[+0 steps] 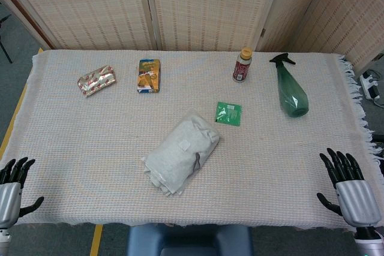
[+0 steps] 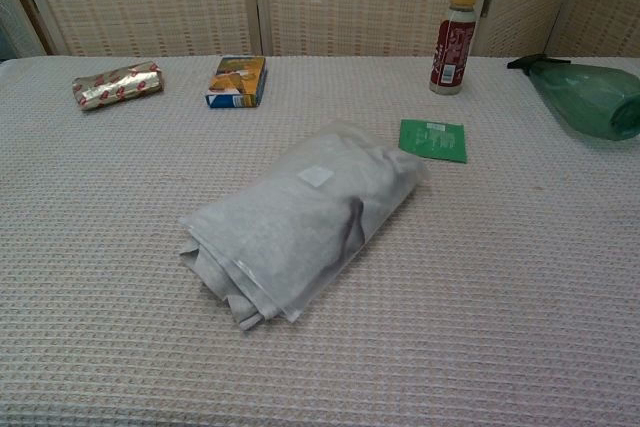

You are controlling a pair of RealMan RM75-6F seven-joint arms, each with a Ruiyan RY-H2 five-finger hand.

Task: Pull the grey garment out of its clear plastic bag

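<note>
The grey garment (image 1: 180, 152) lies folded inside its clear plastic bag (image 1: 198, 127) near the middle of the table, running diagonally. The chest view shows the grey garment (image 2: 290, 222) filling the clear bag (image 2: 385, 162), with folded cloth edges sticking out at the lower left end. My left hand (image 1: 12, 187) sits at the table's near left corner, fingers spread, holding nothing. My right hand (image 1: 348, 184) is at the near right corner, fingers spread and empty. Both hands are far from the bag and only show in the head view.
A green sachet (image 1: 228, 113) lies just right of the bag. Behind stand a brown bottle (image 1: 242, 65), a green spray bottle (image 1: 290, 90) lying flat, an orange-blue box (image 1: 149, 75) and a foil snack pack (image 1: 96, 80). A woven cloth (image 1: 72, 148) covers the table.
</note>
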